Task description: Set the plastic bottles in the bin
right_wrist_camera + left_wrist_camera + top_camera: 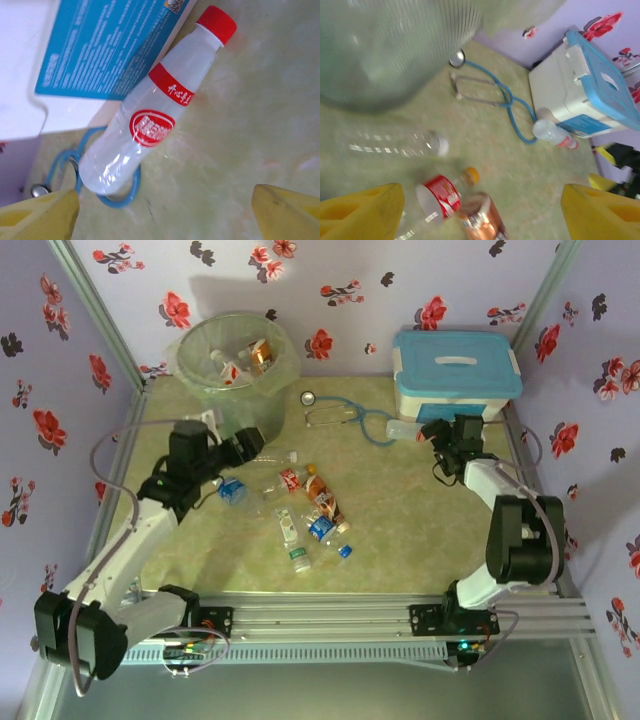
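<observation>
The bin (pixel 232 375) stands at the back left with a few bottles (pixel 247 357) inside. Several plastic bottles (pixel 312 512) lie scattered mid-table. My left gripper (pixel 250 447) hovers open beside the bin's base. In its wrist view the left gripper (pixel 480 212) is above a red-labelled bottle (pixel 439 194), an amber bottle (pixel 481 220) and a clear one (pixel 395 143), holding nothing. My right gripper (pixel 440 436) is open by the box. In the right wrist view the right gripper (pixel 165 215) is just short of a white bottle with a red cap (pixel 155 117), which lies against the box.
A white box with a light-blue lid (pixel 455 375) sits at the back right. A stethoscope with blue tubing (pixel 345 415) lies between bin and box, its loop (pixel 122 197) under the white bottle's base. Floral walls close in three sides.
</observation>
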Available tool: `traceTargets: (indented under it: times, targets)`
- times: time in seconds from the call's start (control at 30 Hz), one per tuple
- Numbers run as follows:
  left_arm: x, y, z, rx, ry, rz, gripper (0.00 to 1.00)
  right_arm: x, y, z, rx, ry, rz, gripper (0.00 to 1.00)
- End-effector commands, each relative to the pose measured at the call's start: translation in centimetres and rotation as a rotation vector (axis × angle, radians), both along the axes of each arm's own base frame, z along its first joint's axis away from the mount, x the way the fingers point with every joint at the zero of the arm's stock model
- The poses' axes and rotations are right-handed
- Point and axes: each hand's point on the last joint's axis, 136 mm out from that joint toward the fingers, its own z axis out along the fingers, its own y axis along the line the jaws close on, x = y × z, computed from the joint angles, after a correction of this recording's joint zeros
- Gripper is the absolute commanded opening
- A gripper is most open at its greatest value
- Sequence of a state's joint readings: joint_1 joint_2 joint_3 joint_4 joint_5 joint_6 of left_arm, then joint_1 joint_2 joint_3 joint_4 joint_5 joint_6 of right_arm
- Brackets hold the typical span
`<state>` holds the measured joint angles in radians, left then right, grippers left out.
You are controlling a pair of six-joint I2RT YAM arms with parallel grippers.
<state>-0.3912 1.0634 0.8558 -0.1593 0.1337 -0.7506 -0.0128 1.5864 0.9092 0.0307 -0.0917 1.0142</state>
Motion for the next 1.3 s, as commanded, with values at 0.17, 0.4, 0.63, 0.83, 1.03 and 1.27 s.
traceTargets:
  times: [0.17,0.4,0.63,0.83,1.03,1.27]
  targets:
    - [-1.1,-0.3,1.5,-0.266,-0.046,0.140,0.82,4.1,0.2,-2.7,0.278,-0.041,-0.231,0.90]
    - [-1.5,0.2,3.5,-0.257,-0.079,0.149,0.82,5.5,0.3,-4.4,0.256,0.005,-0.238,0.90]
    - [-1.5,0.6,3.1,-0.258,-0.086,0.165,0.82,7.3,0.5,-6.5,0.267,0.033,-0.243,0.91]
    - [-1.5,0.6,4.0,-0.253,-0.099,0.160,0.82,8.4,0.7,-8.1,0.270,0.047,-0.253,0.91]
    - [-1.7,0.6,4.0,-0.267,-0.092,0.162,0.82,8.3,0.8,-9.2,0.276,0.054,-0.254,0.81]
    - [-1.5,0.5,4.0,-0.256,-0.088,0.164,0.82,7.6,0.7,-8.5,0.258,0.029,-0.238,0.65]
